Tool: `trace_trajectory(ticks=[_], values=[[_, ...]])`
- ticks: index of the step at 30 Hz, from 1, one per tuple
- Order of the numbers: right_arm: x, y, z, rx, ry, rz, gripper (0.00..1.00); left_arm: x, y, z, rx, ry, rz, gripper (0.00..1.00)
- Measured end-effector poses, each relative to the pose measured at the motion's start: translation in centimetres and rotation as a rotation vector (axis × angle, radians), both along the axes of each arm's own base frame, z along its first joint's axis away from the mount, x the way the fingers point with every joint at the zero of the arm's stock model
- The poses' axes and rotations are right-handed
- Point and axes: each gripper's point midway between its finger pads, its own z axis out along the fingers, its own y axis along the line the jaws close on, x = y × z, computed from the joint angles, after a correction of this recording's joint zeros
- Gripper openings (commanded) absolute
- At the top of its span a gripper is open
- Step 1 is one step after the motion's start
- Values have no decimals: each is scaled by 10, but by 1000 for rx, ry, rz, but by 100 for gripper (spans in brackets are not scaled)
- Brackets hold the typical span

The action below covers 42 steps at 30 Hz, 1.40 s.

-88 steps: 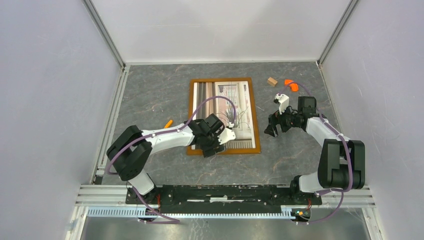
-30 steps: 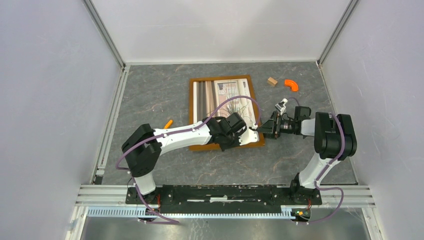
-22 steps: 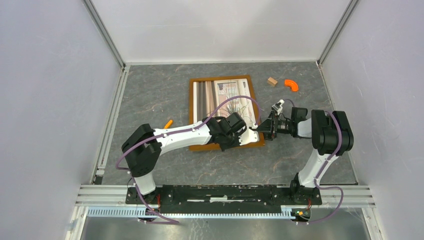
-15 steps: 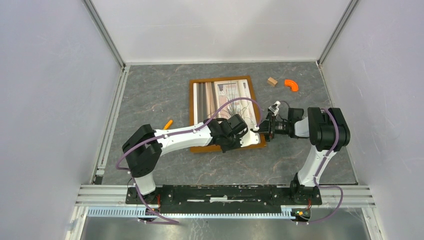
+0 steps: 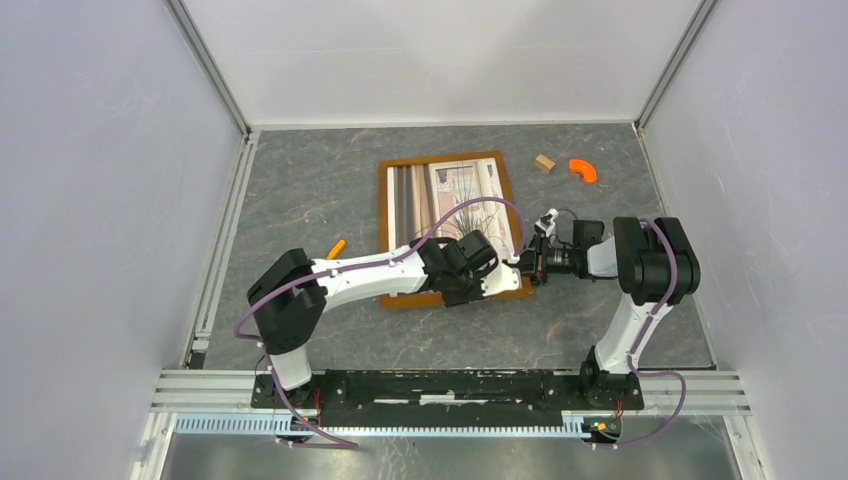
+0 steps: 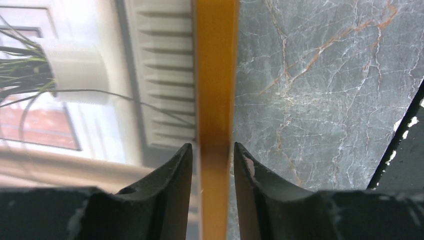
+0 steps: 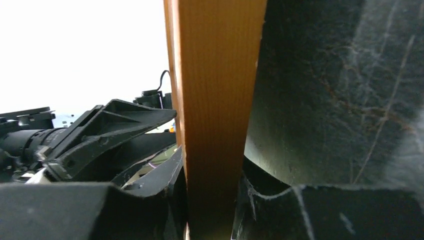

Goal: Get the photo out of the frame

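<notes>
The frame [image 5: 384, 230], with a thin orange-brown border, lies on the table and the photo [image 5: 440, 195] of window, curtains and plant sits inside it. My left gripper [image 5: 503, 280] is at the frame's near edge. In the left wrist view its fingers [image 6: 177, 170] straddle the border [image 6: 216, 75] with a thin gap on each side, so my left gripper [image 6: 212, 146] is open; the photo [image 6: 75, 75] shows to the left. My right gripper [image 5: 527, 266] reaches in from the right. Seen from the right wrist, my right gripper [image 7: 211, 167] is shut on the frame's wooden edge [image 7: 217, 75].
A small wooden block [image 5: 544, 163] and an orange curved piece [image 5: 582, 170] lie at the back right. A small orange object [image 5: 338, 246] lies left of the frame. Grey marble table [image 6: 325, 100] surrounds the frame, with white walls on three sides.
My right gripper has slid left onto the frame's right edge and closed from wide open. My left gripper has closed in around the border.
</notes>
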Motion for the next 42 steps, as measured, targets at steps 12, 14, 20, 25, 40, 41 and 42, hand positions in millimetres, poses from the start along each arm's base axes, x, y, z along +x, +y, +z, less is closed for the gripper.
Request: trace_trajectory(ticks=[12, 14, 20, 25, 40, 41, 42], values=[[6, -9, 31, -75, -110, -35, 0, 16, -3, 49, -75, -38, 79, 100], [9, -13, 37, -94, -117, -34, 0, 22, 4, 60, -86, -45, 105, 100], [34, -29, 69, -202, -167, -12, 0, 55, 38, 107, -167, -73, 248, 100], [42, -47, 92, -311, -187, -14, 0, 83, 84, 144, -252, -93, 412, 100], [81, -88, 200, -660, -534, -10, 0, 89, 152, 181, -340, -130, 615, 100], [86, -92, 212, -693, -591, -10, 0, 91, 156, 180, -337, -127, 631, 100], [91, -95, 223, -726, -653, -7, 0, 92, 159, 179, -336, -124, 645, 100]])
